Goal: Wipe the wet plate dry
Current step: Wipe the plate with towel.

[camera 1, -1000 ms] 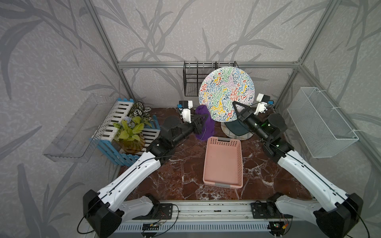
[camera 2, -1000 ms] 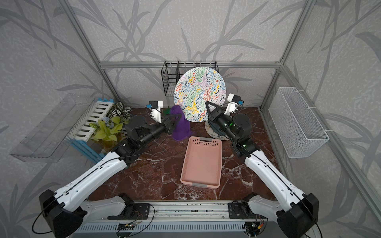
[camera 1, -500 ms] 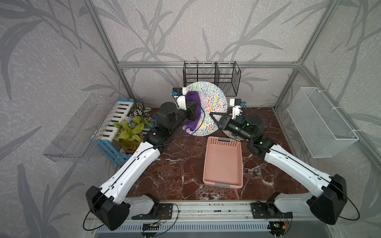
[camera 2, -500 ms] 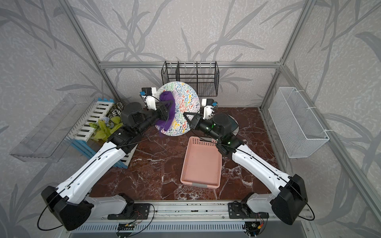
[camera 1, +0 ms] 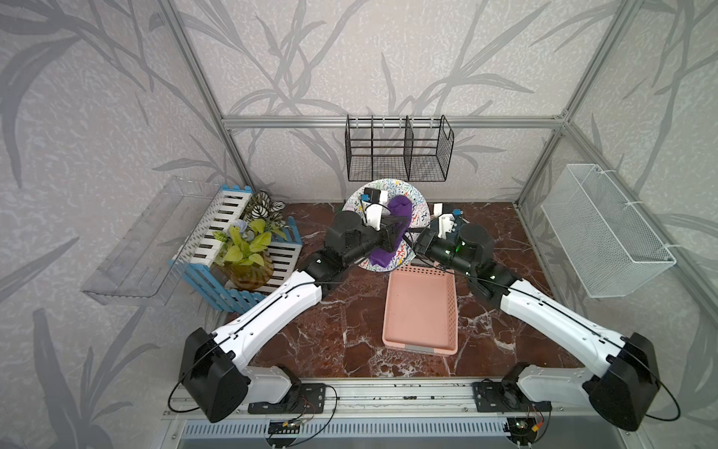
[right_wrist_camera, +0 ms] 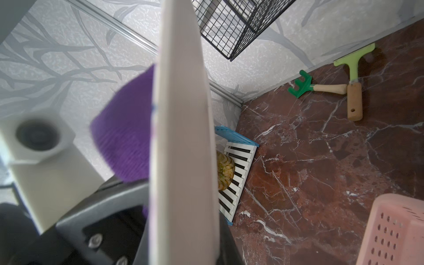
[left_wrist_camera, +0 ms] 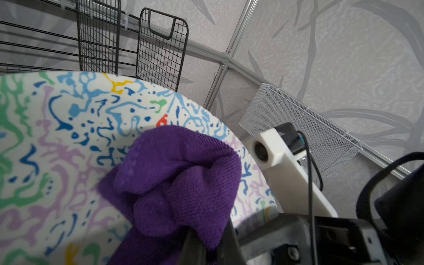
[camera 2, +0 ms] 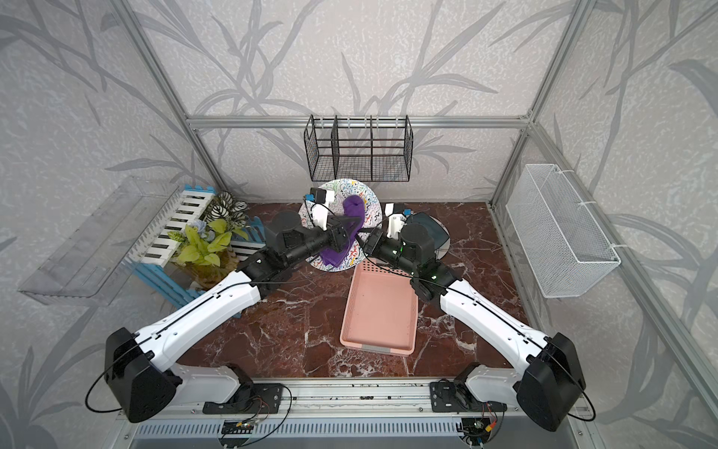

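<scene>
The plate [camera 1: 419, 203], white with colourful squiggles, stands tilted on edge above the back of the table; both top views show it [camera 2: 370, 196]. My right gripper [camera 1: 414, 244] is shut on its right rim, and the right wrist view shows the plate [right_wrist_camera: 181, 114] edge-on between the jaws of that gripper [right_wrist_camera: 181, 229]. My left gripper [camera 1: 393, 233] is shut on a purple cloth [camera 1: 400, 206], which lies bunched against the plate's patterned face [left_wrist_camera: 68, 137]. In the left wrist view the cloth [left_wrist_camera: 179, 179] hides the tips of the left gripper [left_wrist_camera: 211, 243].
A pink basket [camera 1: 421, 307] lies on the marble table just in front of the plate. A black wire rack [camera 1: 398, 151] hangs on the back wall, a white mesh basket [camera 1: 606, 233] on the right. A blue-white crate with plants [camera 1: 241, 248] stands left. Green garden tools [right_wrist_camera: 305, 86] lie behind.
The right arm has come down and to the left with the plate. The cloth, earlier beside the raised plate, now lies on its face.
</scene>
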### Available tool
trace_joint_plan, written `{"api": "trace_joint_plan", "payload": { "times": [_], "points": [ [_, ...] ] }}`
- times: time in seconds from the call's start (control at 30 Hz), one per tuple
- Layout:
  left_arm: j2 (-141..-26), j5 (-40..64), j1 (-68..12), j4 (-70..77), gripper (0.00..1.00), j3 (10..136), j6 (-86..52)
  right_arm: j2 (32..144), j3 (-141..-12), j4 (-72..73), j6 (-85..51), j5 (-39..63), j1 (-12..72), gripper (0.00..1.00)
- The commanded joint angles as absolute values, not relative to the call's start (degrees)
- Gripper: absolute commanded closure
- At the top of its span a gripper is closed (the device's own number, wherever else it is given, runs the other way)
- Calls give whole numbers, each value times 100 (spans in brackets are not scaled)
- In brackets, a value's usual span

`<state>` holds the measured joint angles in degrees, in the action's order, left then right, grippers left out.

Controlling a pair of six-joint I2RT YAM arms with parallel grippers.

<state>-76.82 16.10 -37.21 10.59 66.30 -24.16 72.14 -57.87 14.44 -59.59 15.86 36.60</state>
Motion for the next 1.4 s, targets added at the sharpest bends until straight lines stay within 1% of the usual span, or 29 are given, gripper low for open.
{"api": "trace_joint_plan", "payload": {
  "times": [0.0,0.1,0.17,0.27,0.33,0.4,0.47,0.57,0.63,0.73,0.8,0.87,0.93,1.03,1.1,1.17,1.23,1.3,1.37],
  "points": [
    [-7708,1604,-3168,353,100,6179,-2879,6727,-6197,3794,-6202,1964,3557,100],
    [-7788,1983,-2507,285,100,6534,-2984,6796,-6410,3411,-5982,2732,3728,100],
    [-8029,2185,-2476,36,100,7089,-2669,6828,-6417,3179,-5700,2956,4057,100],
    [-8457,2563,-2837,-134,100,7700,-2362,6889,-6248,3270,-5704,2987,4271,100],
    [-8617,2262,-3348,-317,100,7907,-1978,6882,-6079,3588,-5791,2710,4269,100],
    [-8674,2090,-3740,-334,100,7928,-1761,6777,-6013,3580,-5765,2417,4103,100],
    [-8609,2184,-3791,-238,100,7742,-1886,6686,-6020,3467,-5943,2298,3760,100],
    [-8103,2194,-3474,39,100,7067,-2389,6501,-5959,3356,-6466,2286,3069,100],
    [-7653,2427,-3185,620,100,6465,-2897,6363,-5883,3347,-6686,2265,2730,100],
    [-7322,3003,-2820,1432,100,5844,-3855,6260,-5791,3676,-6937,2341,2462,100],
    [-7281,3169,-2744,1815,100,5652,-4371,6290,-5767,3984,-7108,2413,2448,100],
    [-7313,3488,-2787,2355,100,5603,-4803,6411,-5777,4391,-7338,2557,2476,100],
    [-7448,3601,-2970,2599,100,5821,-4896,6494,-5821,4427,-7352,2737,2560,100],
    [-7716,3516,-3284,1677,100,6554,-4237,6484,-5784,4274,-7175,2683,2726,100],
    [-7727,3568,-3245,1863,100,6565,-4361,6372,-5609,4330,-7256,2368,2687,100],
    [-7628,3516,-3075,2374,100,6350,-4717,6163,-5488,4171,-7338,2177,2474,100],
    [-7530,3679,-2719,2915,100,6219,-5277,5962,-5338,4015,-7543,2106,2136,100],
    [-7453,3850,-2318,3663,100,6037,-5988,5747,-5037,4291,-7909,2046,1773,100],
    [-7427,3898,-2026,4442,100,5881,-6846,5673,-4870,4923,-8284,2137,1537,100]
  ]
}}
